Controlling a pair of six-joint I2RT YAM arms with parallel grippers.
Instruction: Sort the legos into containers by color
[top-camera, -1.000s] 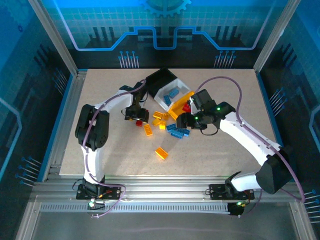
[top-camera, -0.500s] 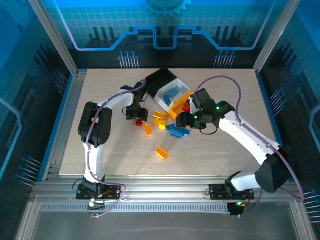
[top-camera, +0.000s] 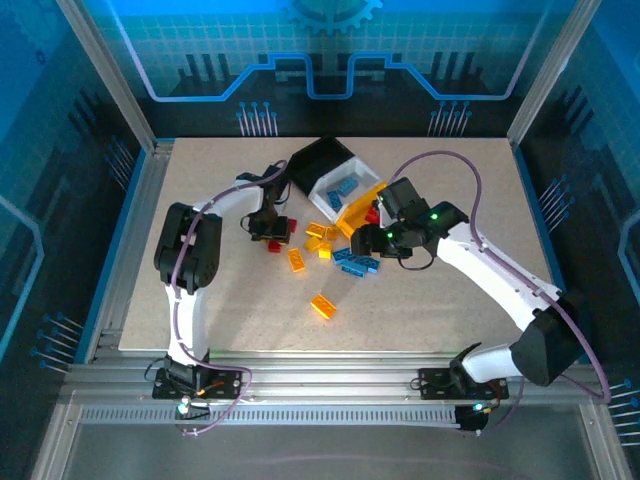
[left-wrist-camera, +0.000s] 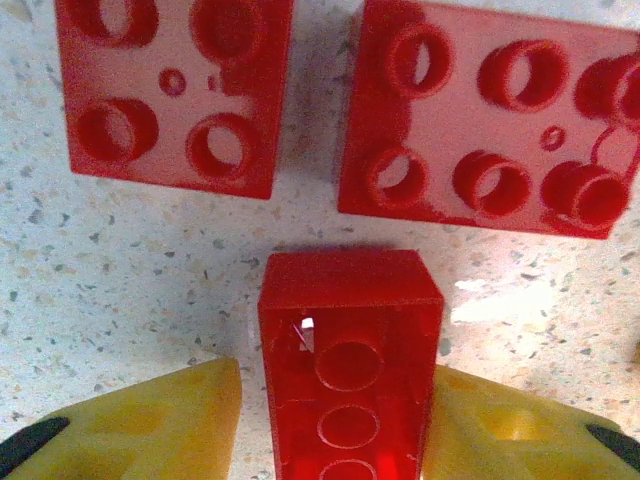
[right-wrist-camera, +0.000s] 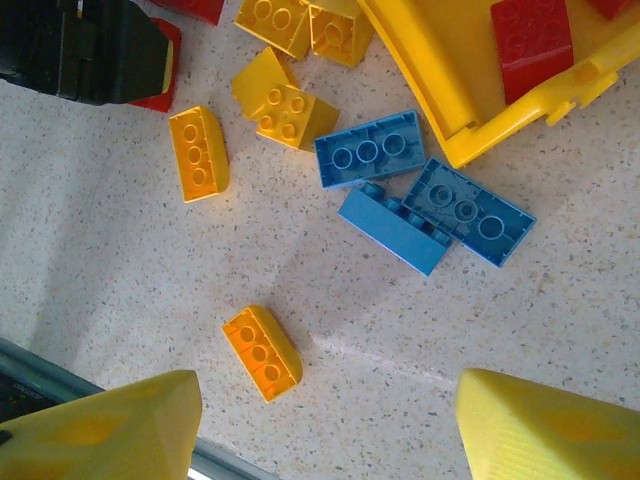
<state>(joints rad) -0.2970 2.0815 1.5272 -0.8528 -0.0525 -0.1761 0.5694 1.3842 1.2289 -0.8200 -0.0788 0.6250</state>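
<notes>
My left gripper (left-wrist-camera: 338, 376) is closing on a red lego (left-wrist-camera: 348, 400) that stands on edge on the table, hollow side toward the camera; the right finger touches it and the left finger sits a sliver off. Two more red legos (left-wrist-camera: 170, 90) (left-wrist-camera: 490, 120) lie just beyond it. From above, the left gripper (top-camera: 271, 236) is left of the containers: black (top-camera: 322, 158), white (top-camera: 322, 190) and yellow (top-camera: 358, 212). My right gripper (right-wrist-camera: 328, 386) hangs open over bare table near an orange lego (right-wrist-camera: 262, 352). Blue legos (right-wrist-camera: 370, 148) lie by the yellow bin (right-wrist-camera: 430, 90).
Yellow legos (right-wrist-camera: 198, 152) (right-wrist-camera: 285, 110) are scattered left of the blue ones. A red lego (right-wrist-camera: 535, 40) lies inside the yellow bin, and blue ones (top-camera: 345, 188) in the white bin. A lone orange lego (top-camera: 322, 306) sits toward the front.
The left jaws have closed in on the red lego. The left elbow has shifted a little; the right arm has barely moved.
</notes>
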